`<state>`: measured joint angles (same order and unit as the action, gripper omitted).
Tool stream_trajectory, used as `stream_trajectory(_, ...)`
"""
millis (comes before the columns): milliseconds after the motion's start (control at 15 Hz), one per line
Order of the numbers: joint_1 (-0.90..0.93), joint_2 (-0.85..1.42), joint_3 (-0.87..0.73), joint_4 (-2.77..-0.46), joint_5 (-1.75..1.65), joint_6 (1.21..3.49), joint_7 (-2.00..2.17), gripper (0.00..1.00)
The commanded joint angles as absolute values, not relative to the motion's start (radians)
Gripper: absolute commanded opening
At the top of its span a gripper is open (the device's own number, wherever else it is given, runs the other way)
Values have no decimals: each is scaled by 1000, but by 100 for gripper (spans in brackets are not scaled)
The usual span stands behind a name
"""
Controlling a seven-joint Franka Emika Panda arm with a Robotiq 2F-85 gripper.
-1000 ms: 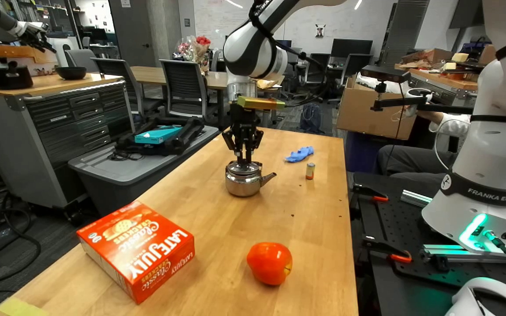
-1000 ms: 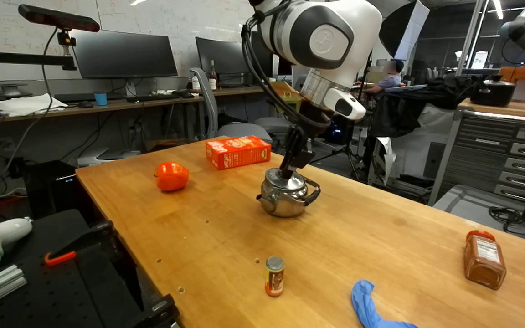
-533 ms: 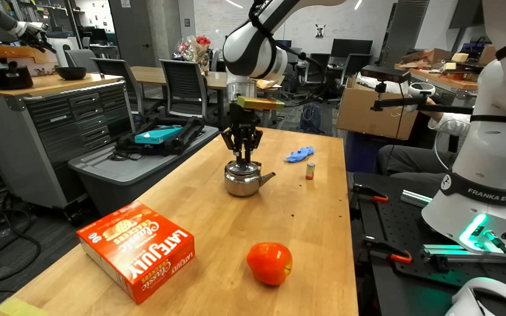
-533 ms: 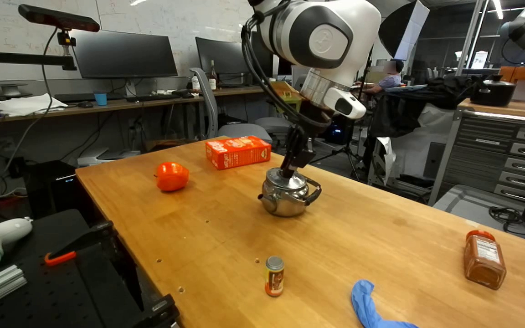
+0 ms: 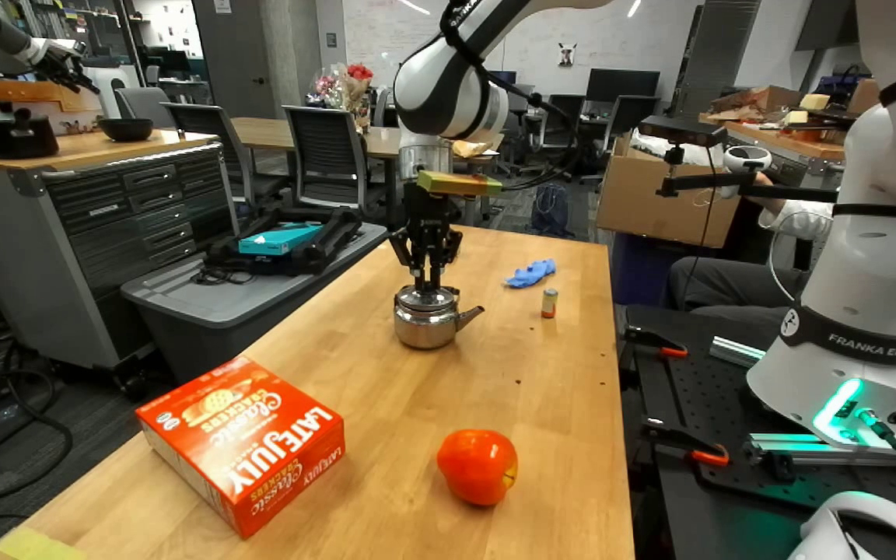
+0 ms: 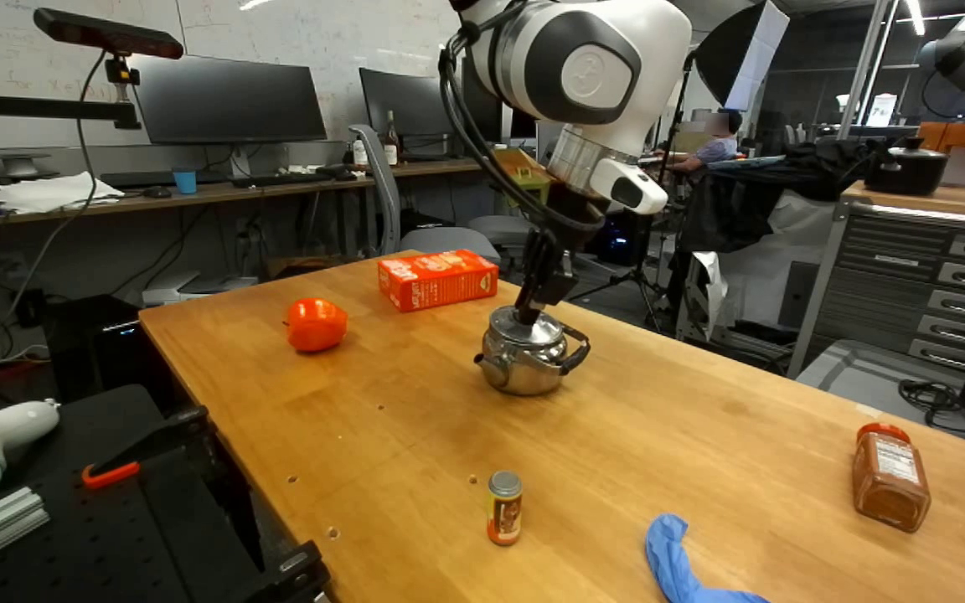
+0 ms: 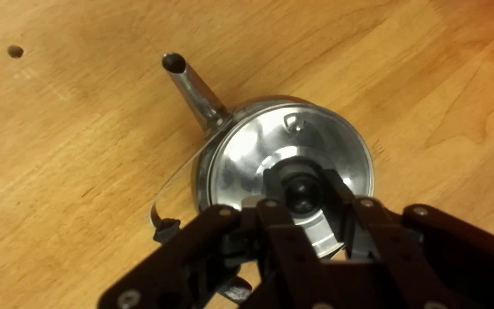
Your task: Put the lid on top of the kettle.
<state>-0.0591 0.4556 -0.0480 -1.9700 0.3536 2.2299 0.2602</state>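
Observation:
The shiny steel kettle stands upright on the wooden table and also shows in an exterior view. The silvery round lid lies over the kettle's mouth and looks level in both exterior views. My gripper points down at a slight tilt above it. Its two fingers stand on either side of the lid's black knob and appear shut on it. The fingers hide part of the lid. The kettle's spout points to the upper left in the wrist view. Its dark handle hangs folded down at the side.
An orange-red cracker box and an orange-red fruit are on the table. A small can, a blue glove and a red-capped spice jar stand or lie there too.
The gripper, lid and kettle have shifted together by a small amount, slightly left in an exterior view. The lid stays over the kettle's mouth. The other objects have not moved.

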Motion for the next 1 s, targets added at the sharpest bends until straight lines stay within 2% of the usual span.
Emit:
stream_trajectory(0,-48,432,-55,-1989,325,2242,279,14)
stream_trajectory(933,-44,453,-68,-1989,255,2269,318,14)
